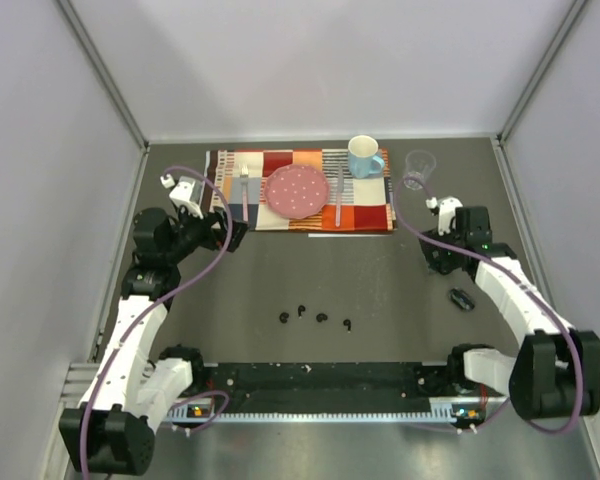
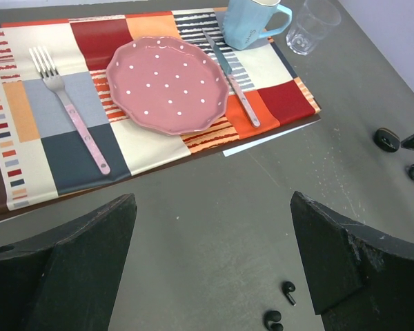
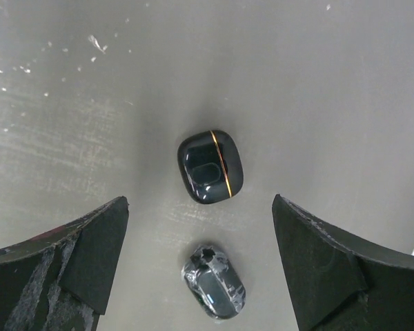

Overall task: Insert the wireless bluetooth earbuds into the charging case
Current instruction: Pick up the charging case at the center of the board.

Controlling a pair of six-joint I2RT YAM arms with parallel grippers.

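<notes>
**Top and wrist views.** Four black earbuds (image 1: 322, 318) lie loose in a short row on the dark table (image 1: 380, 290). They sit on the near side of the placemat (image 1: 365, 210), roughly level with its middle, and none sits in a case.

**Left gripper.** The left gripper (image 1: 232, 236) has its jaws spread wide and holds nothing. It hangs just off the placemat's near left corner, well apart from the row. Its wrist view shows two of the earbuds (image 2: 288, 291) low on the table beside one finger (image 2: 331, 255).

**Right gripper.** The right gripper (image 1: 438, 258) also has its jaws apart and empty. It stands off the placemat's near right corner, also well apart from the earbuds.

**Cases.** In the right wrist view a glossy black charging case (image 3: 210, 165) with a thin gold seam lies ahead of the fingertips. Its lid is shut, it lies flat on the table, and it touches neither finger. A second case (image 3: 215, 289), dark with a crinkled, reflective surface, lies just beside it without touching. The top view shows only one of the two cases (image 1: 462, 298), and which one cannot be told.

**On the placemat.**
- A pink dotted plate (image 1: 298, 190) lies between a fork (image 1: 244, 190) and a knife (image 1: 338, 200).
- A light-blue mug (image 1: 363, 157) stands at the far right corner, and its contents cannot be made out.
- A clear cup (image 1: 418, 168) stands on the table just beyond the placemat's right edge.
</notes>
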